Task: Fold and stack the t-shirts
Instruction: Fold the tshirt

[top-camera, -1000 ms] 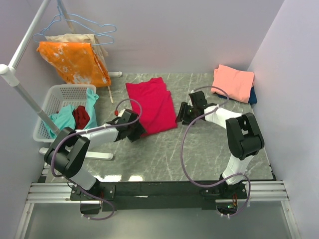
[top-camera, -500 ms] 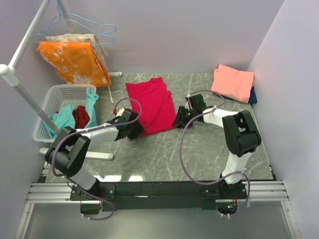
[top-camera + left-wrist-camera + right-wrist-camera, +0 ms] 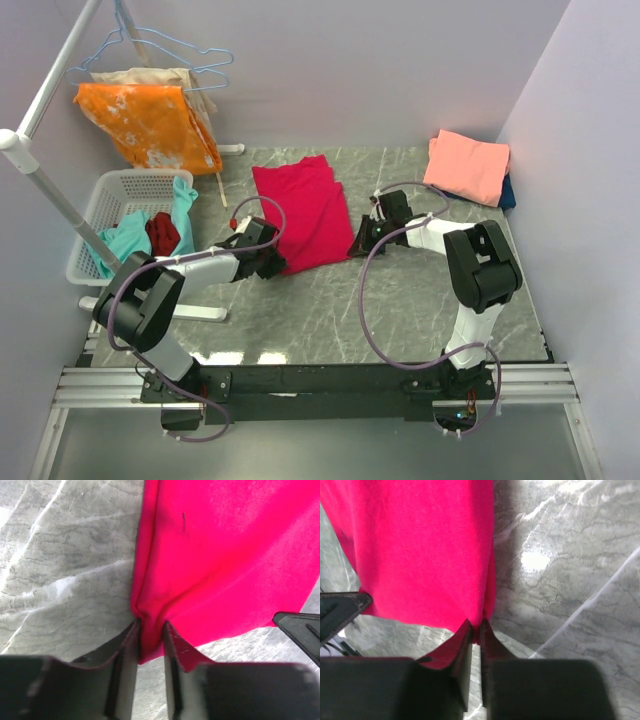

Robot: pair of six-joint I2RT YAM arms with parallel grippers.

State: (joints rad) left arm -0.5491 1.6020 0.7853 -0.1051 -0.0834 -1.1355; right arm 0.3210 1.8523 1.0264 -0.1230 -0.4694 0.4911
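Observation:
The crimson-red t-shirt lies folded lengthwise on the grey marble table. At its near left corner my left gripper is shut on a bunched fold of the red t-shirt. My right gripper is shut on the near right corner of the red t-shirt. A folded salmon-pink t-shirt sits at the back right on top of a dark blue t-shirt, of which only an edge shows.
A white basket with teal and dark red cloth stands at the left. An orange white-blotched cloth hangs from a rack at the back left. A white stick lies by the basket.
Both grippers have closed on the near corners of the red t-shirt. The right gripper slid left to the cloth's edge; the left gripper barely moved.

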